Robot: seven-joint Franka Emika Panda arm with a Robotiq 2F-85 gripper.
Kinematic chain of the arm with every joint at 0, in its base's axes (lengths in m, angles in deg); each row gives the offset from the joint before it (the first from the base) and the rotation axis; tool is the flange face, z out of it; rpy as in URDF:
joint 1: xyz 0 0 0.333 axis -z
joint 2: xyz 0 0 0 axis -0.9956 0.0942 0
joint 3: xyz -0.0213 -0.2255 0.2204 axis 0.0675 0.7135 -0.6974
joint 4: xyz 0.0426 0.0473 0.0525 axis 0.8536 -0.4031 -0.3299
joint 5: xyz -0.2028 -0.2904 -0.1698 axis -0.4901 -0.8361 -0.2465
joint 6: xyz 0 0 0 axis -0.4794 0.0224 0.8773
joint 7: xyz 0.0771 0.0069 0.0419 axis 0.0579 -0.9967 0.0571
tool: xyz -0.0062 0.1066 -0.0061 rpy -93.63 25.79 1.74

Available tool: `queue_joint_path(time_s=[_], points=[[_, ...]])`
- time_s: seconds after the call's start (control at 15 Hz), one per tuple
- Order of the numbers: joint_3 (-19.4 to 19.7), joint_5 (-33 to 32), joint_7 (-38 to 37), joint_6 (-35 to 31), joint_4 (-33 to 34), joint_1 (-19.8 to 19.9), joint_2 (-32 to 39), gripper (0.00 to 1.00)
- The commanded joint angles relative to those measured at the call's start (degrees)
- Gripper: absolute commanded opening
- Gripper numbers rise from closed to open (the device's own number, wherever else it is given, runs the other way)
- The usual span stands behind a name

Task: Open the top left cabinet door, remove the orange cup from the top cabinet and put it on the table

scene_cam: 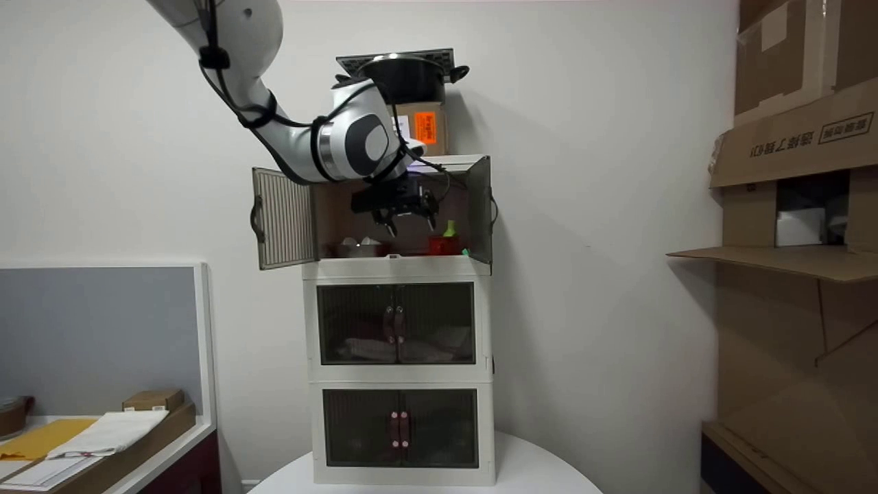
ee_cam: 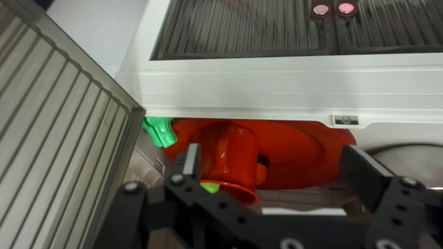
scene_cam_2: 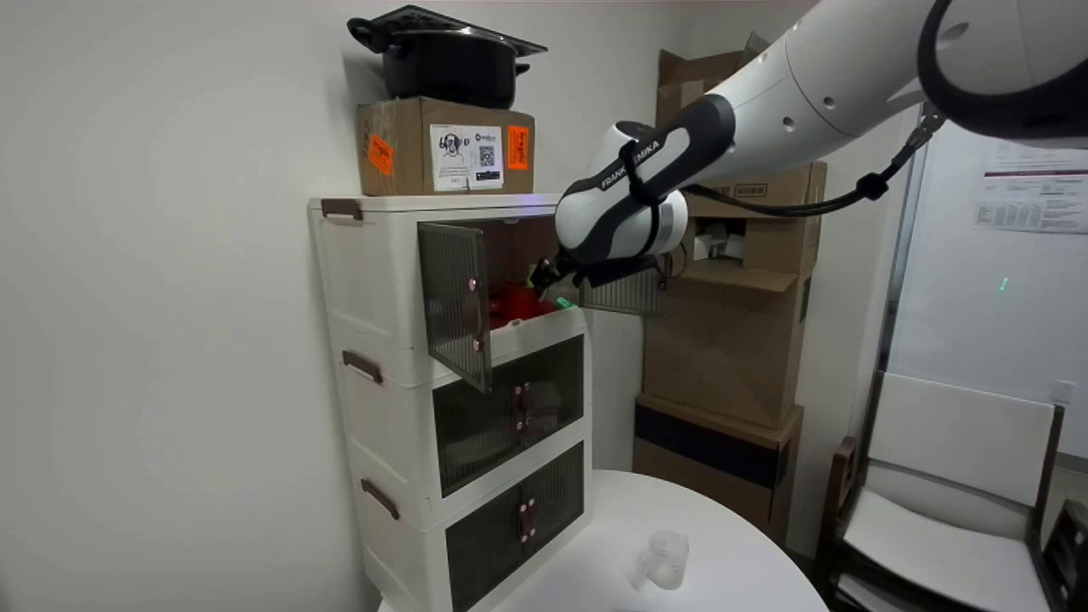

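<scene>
The top left cabinet door (scene_cam: 285, 219) stands swung open, and so does the right-hand door (scene_cam_2: 625, 295) of the top cabinet (scene_cam: 398, 266). Inside, the orange cup (ee_cam: 226, 152), a red-orange mug with its handle toward the front, stands on a red plate (ee_cam: 290, 152). Part of a light-green item (scene_cam: 450, 228) rises from its mouth. My gripper (scene_cam: 411, 226) is at the cabinet opening, above and left of the cup in this exterior view. Its fingers (ee_cam: 193, 160) are wide apart with nothing held; in the wrist view the cup appears beyond them, nearer one finger. The round white table (scene_cam_2: 722, 527) is below.
A clear plastic cup (scene_cam_2: 667, 561) stands on the table. Within the top cabinet are a bowl (scene_cam: 360, 249) with pale things and a green object (ee_cam: 161, 131) by the right-hand door. A cardboard box (scene_cam_2: 446, 146) and black pot (scene_cam_2: 450, 68) sit on top.
</scene>
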Motion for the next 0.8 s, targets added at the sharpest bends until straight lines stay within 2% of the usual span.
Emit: queue_joint_path(time_s=[0.0, 0.33, 0.73], points=[[-0.8, 0.22, -0.57, 0.04, 0.55, 0.71, 0.66, 1.0], [-1.36, 1.49, -0.53, 0.02, 1.99, 1.16, 1.9, 1.0], [-0.2, -0.26, -3.12, -4.29, 1.64, 0.6, 3.5, 1.0]])
